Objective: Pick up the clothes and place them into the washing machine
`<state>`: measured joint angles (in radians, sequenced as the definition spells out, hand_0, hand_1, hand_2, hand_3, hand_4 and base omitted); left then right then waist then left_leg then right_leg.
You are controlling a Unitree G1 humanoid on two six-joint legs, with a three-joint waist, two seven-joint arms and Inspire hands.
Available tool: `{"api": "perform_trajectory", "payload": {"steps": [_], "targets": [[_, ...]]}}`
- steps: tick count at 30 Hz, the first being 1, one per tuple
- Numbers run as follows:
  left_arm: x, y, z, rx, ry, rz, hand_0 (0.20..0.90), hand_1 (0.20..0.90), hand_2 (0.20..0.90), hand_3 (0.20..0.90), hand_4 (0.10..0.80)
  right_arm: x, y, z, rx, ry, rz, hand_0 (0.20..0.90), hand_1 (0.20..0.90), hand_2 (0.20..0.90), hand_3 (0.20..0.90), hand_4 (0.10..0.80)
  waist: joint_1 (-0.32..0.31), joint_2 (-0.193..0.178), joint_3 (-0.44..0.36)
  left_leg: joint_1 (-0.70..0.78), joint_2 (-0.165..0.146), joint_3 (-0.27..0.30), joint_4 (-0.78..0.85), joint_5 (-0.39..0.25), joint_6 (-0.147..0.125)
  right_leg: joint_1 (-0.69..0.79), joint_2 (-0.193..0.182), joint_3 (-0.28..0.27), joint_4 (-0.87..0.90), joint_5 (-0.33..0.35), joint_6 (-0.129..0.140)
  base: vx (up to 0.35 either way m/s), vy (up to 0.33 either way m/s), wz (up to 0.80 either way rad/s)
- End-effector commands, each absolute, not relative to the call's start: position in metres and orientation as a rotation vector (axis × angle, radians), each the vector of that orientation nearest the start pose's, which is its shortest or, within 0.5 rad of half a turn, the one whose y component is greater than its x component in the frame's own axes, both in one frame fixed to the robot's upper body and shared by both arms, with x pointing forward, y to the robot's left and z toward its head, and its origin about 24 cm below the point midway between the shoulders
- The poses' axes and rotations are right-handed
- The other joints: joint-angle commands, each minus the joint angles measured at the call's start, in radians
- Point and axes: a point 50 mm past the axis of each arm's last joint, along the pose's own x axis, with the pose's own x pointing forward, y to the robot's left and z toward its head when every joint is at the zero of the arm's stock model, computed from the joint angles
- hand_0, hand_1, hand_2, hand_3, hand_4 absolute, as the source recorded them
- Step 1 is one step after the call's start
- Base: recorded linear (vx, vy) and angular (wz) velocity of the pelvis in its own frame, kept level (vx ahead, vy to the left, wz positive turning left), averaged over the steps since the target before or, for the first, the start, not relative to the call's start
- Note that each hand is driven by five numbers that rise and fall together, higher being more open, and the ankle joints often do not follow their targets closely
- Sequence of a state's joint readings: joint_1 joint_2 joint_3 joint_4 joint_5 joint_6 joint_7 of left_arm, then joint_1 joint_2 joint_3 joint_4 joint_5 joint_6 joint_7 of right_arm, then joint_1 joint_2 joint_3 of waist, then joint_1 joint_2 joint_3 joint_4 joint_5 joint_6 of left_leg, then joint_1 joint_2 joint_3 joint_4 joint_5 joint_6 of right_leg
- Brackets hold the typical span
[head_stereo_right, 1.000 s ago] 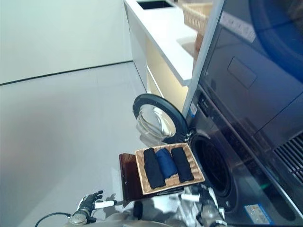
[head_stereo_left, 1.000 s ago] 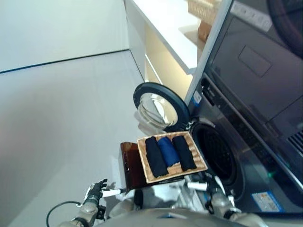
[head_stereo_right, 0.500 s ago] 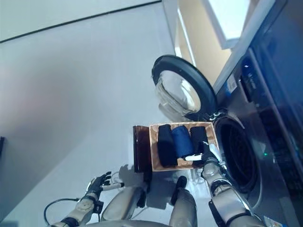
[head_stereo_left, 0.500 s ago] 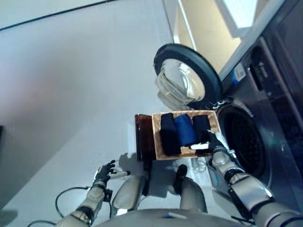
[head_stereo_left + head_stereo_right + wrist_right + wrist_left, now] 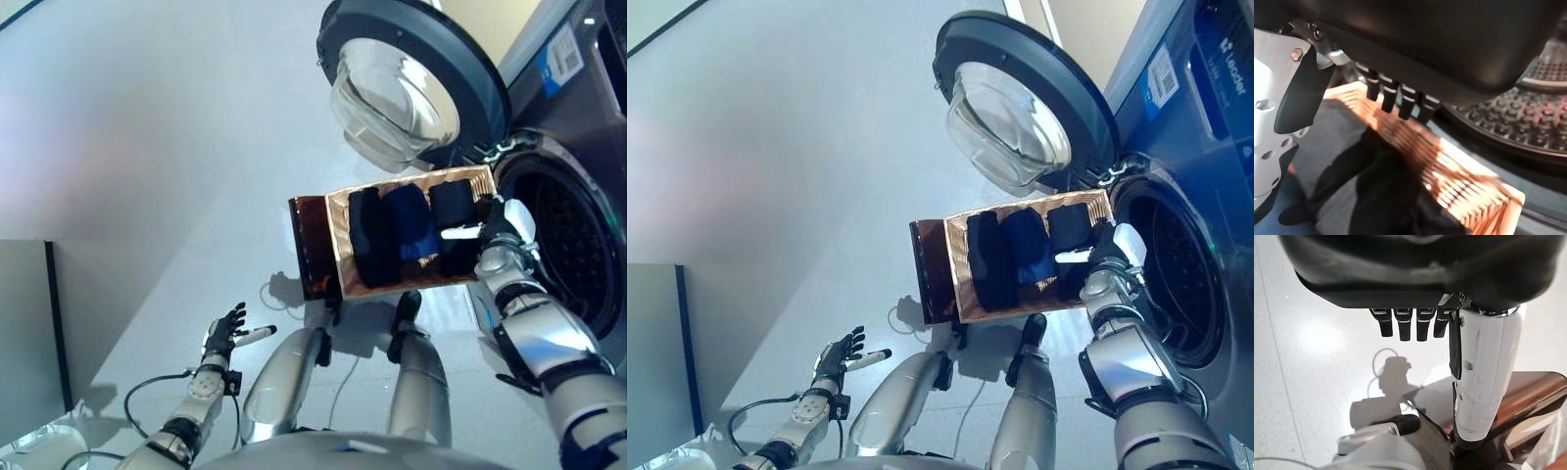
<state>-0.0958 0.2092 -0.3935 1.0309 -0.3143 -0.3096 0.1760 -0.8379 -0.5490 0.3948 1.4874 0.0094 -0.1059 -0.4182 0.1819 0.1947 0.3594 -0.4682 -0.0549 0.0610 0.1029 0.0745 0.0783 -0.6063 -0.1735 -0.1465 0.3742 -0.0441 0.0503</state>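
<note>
The shallow wicker basket (image 5: 341, 245) rests on the low dark brown box (image 5: 308, 245) beside the washing machine. It holds rolled clothes side by side: a black one (image 5: 372, 237), a blue one (image 5: 411, 221) and another black one (image 5: 453, 208). My right hand (image 5: 498, 231) is open at the basket's end nearest the machine. Its white-covered thumb reaches over the right black garment. In the right wrist view its fingers (image 5: 1396, 98) hang straight above the basket rim (image 5: 1449, 181) and the black cloth (image 5: 1386, 196). My left hand (image 5: 227, 339) is open and empty, low at my left over the floor.
The washing machine's round door (image 5: 411, 78) stands open behind the basket. The drum opening (image 5: 573, 235) is just right of the basket and my right hand. A grey panel (image 5: 24, 333) stands at the lower left.
The camera has tilted down toward the basket. My right hand has come down to the basket's machine-side end, with its thumb over the right black garment. The left hand stays low and open.
</note>
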Motion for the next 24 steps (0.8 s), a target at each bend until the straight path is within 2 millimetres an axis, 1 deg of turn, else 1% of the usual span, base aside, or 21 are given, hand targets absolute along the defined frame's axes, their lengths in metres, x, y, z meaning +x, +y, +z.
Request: {"api": "perform_trajectory", "payload": {"steps": [1, 6, 7, 11, 14, 19, 24], "targets": [[0.18, 0.197, -0.115, 0.138, 0.61, 0.15, 0.9, 0.9, 0.9, 0.9, 0.8, 0.343, -0.343, 0.093, -0.936, 0.304, -0.668, 0.9, 0.9, 0.9, 0.9, 0.8, 0.007, 0.011, -0.01, -0.126, -0.006, -0.04, 0.101, -0.03, -0.095, 0.068, -0.028, 0.006, -0.105, 0.066, 0.022, 0.017, 0.08, -0.08], [0.184, 0.196, -0.113, 0.127, 0.592, 0.16, 0.9, 0.9, 0.9, 0.9, 0.8, 0.344, -0.34, 0.094, -0.937, 0.289, -0.666, 0.9, 0.9, 0.9, 0.9, 0.8, 0.009, 0.012, -0.002, -0.149, -0.009, -0.045, 0.102, -0.026, -0.096, 0.051, -0.029, 0.0, -0.106, 0.069, 0.023, 0.022, 0.021, -0.06], [0.185, 0.196, -0.112, 0.122, 0.582, 0.161, 0.9, 0.9, 0.9, 0.9, 0.8, 0.345, -0.339, 0.093, -0.942, 0.287, -0.66, 0.9, 0.9, 0.9, 0.9, 0.8, 0.009, 0.008, 0.0, -0.147, -0.012, -0.052, 0.112, -0.053, -0.102, 0.056, -0.03, 0.007, -0.096, 0.043, 0.029, 0.085, 0.001, 0.01], [0.188, 0.198, -0.11, 0.12, 0.569, 0.175, 0.9, 0.9, 0.9, 0.9, 0.8, 0.348, -0.335, 0.096, -0.94, 0.273, -0.658, 0.9, 0.9, 0.9, 0.9, 0.8, 0.015, 0.0, 0.005, -0.184, -0.014, -0.061, 0.125, -0.053, -0.103, 0.022, -0.032, -0.001, -0.083, 0.044, 0.028, 0.01, -0.002, 0.06], [0.19, 0.198, -0.107, 0.109, 0.553, 0.18, 0.9, 0.9, 0.9, 0.9, 0.8, 0.348, -0.337, 0.1, -0.94, 0.275, -0.671, 0.9, 0.9, 0.9, 0.9, 0.8, 0.025, -0.003, 0.012, -0.22, -0.018, -0.068, 0.138, -0.049, -0.103, -0.008, -0.035, -0.006, -0.067, 0.044, 0.028, -0.03, 0.017, 0.11], [0.197, 0.192, -0.1, 0.087, 0.504, 0.166, 0.9, 0.9, 0.9, 0.9, 0.8, 0.349, -0.34, 0.106, -0.926, 0.269, -0.699, 0.9, 0.9, 0.9, 0.9, 0.8, 0.048, -0.004, 0.017, -0.249, -0.019, -0.084, 0.135, -0.04, -0.104, -0.025, -0.043, -0.025, -0.066, 0.044, 0.032, -0.001, -0.002, 0.13], [0.2, 0.192, -0.1, 0.104, 0.505, 0.158, 0.9, 0.9, 0.9, 0.9, 0.8, 0.348, -0.336, 0.098, -0.913, 0.279, -0.683, 0.9, 0.9, 0.9, 0.9, 0.8, 0.061, -0.016, 0.018, -0.252, -0.028, -0.104, 0.14, -0.037, -0.103, -0.017, -0.047, -0.042, -0.051, 0.03, 0.029, 0.04, 0.001, 0.15]]}}
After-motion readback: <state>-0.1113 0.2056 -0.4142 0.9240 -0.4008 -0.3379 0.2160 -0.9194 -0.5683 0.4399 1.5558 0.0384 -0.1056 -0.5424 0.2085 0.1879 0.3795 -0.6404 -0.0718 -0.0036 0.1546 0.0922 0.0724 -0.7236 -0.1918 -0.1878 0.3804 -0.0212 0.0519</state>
